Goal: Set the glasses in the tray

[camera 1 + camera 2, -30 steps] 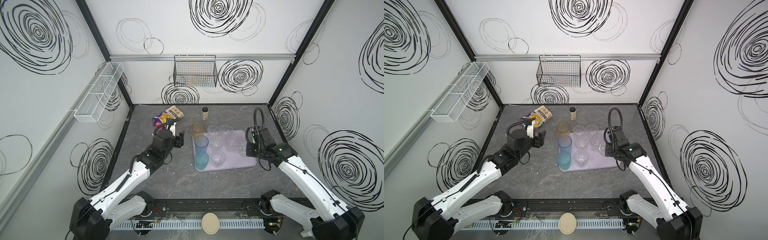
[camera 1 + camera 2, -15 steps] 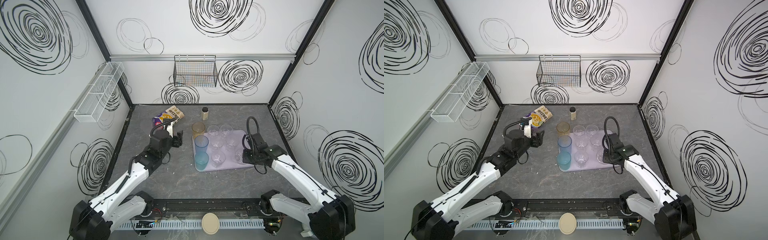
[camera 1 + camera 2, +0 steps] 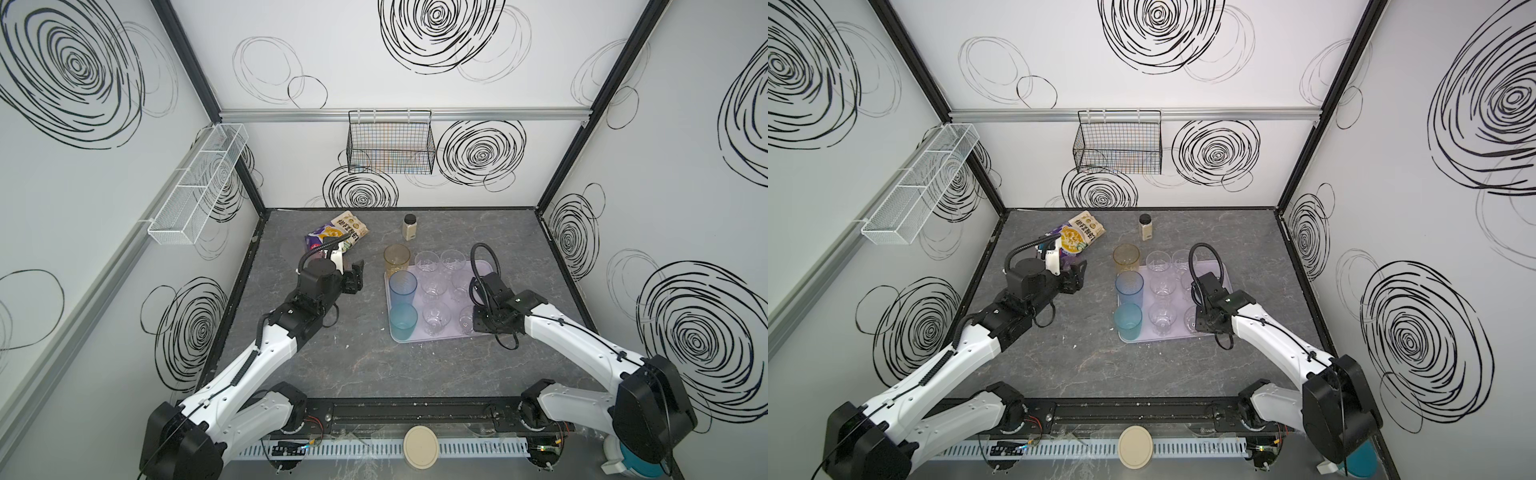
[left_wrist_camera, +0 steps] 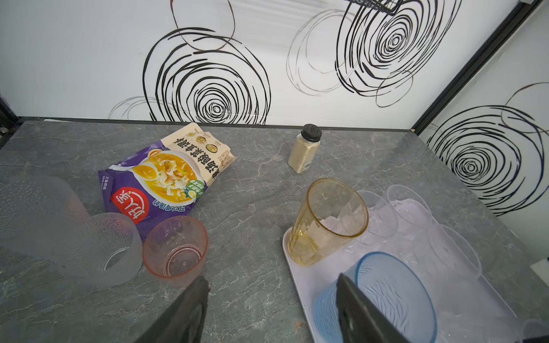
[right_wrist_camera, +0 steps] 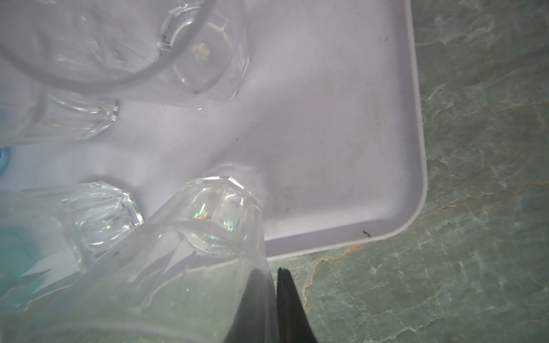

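Nearly done: pale lavender plastic tray (image 3: 453, 337), centre-right in both top views, holds most glasses (image 3: 432, 286); right gripper (image 5: 274, 273) pinches the wall of a short clear faceted tumbler (image 5: 217, 213) at its lower right corner, left gripper (image 4: 273, 285) spread and empty. Only the left wrist view clearly shows the leftovers, lower left of frame: a short pink tumbler (image 4: 175, 246) and a frosted tumbler (image 4: 89, 237) beside the purple snack bag (image 4: 166, 175).
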